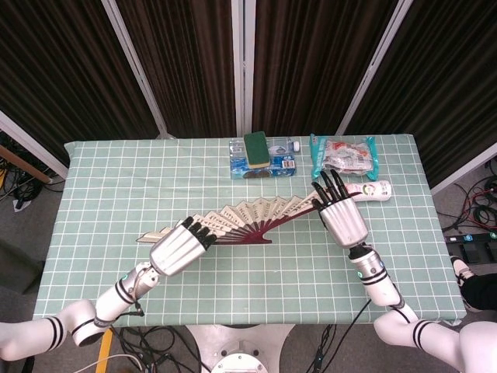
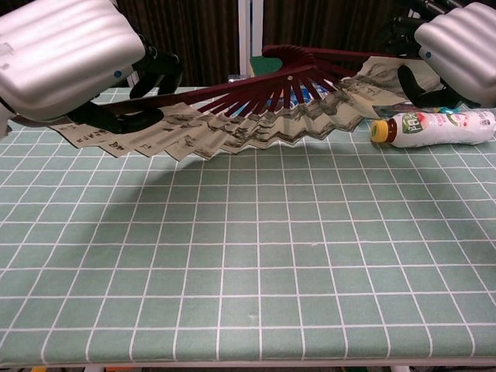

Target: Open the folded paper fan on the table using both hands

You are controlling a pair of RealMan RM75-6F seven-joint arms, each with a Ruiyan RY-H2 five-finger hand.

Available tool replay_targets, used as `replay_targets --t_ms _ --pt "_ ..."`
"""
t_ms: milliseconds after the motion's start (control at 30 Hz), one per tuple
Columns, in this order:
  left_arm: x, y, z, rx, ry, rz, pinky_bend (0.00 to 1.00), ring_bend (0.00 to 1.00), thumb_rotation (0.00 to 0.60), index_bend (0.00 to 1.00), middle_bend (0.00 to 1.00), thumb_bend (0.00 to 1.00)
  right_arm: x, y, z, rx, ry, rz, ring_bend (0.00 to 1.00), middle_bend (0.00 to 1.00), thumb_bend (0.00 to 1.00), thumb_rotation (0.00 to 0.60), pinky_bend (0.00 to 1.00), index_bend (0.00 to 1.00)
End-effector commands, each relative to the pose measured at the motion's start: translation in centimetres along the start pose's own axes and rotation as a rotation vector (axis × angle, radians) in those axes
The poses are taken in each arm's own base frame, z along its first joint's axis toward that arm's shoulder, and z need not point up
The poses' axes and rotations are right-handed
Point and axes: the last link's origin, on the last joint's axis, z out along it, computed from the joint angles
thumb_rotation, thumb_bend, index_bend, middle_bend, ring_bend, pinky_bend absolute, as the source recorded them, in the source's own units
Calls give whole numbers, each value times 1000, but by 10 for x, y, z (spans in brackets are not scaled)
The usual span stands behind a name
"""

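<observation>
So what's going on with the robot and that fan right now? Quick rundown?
Left hand grips one end of the fan, right hand the other. Fan spread wide, held above the table. Bottle close beside right hand.

Open paper fan (image 1: pixel 248 216) above checked table (image 1: pixel 101 175), left hand (image 1: pixel 180 247) and right hand (image 1: pixel 342 221) holding its ends
</observation>
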Motion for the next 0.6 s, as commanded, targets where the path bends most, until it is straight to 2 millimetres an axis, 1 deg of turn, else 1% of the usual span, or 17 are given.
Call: replay_targets --t_ms 33,167,267,300,333,400,433,467,567,600 --pt "-3 7 1 -12 -16 27 703 680 600 550 641 418 -4 1 -6 -18 0 -32 0 206 623 600 0 559" --pt "-4 13 -3 -14 -50 25 702 672 600 524 624 415 -10 3 -18 -61 -27 -39 0 199 621 600 0 518" --pt "-5 19 -6 -27 -95 41 685 647 600 476 595 387 -12 1 -31 -93 -49 -50 0 186 579 600 0 465" --pt "-5 21 -6 -25 -110 39 675 637 600 455 585 358 -12 0 -34 -100 -57 -47 0 178 554 600 0 432" --pt "-4 23 -7 -22 -125 31 663 627 600 423 571 299 -12 -1 -39 -109 -74 -41 0 172 540 600 0 403" --pt "-1 26 -7 -13 -141 11 654 618 600 376 556 196 -12 -2 -46 -127 -102 -41 0 148 491 600 0 305" --pt "0 29 -6 -10 -149 0 652 613 600 362 551 163 -11 -3 -51 -134 -121 -42 0 134 466 600 0 260" --pt "2 31 -6 -10 -155 -7 648 601 600 341 542 121 -11 -3 -54 -139 -139 -41 0 123 451 600 0 236" --pt "4 38 -6 -2 -196 -36 622 541 600 285 497 40 -9 -4 -62 -152 -203 -27 0 84 419 600 0 164" --pt "4 40 -6 0 -216 -48 603 496 600 254 464 16 -8 -5 -63 -155 -220 -20 0 71 399 600 0 137"
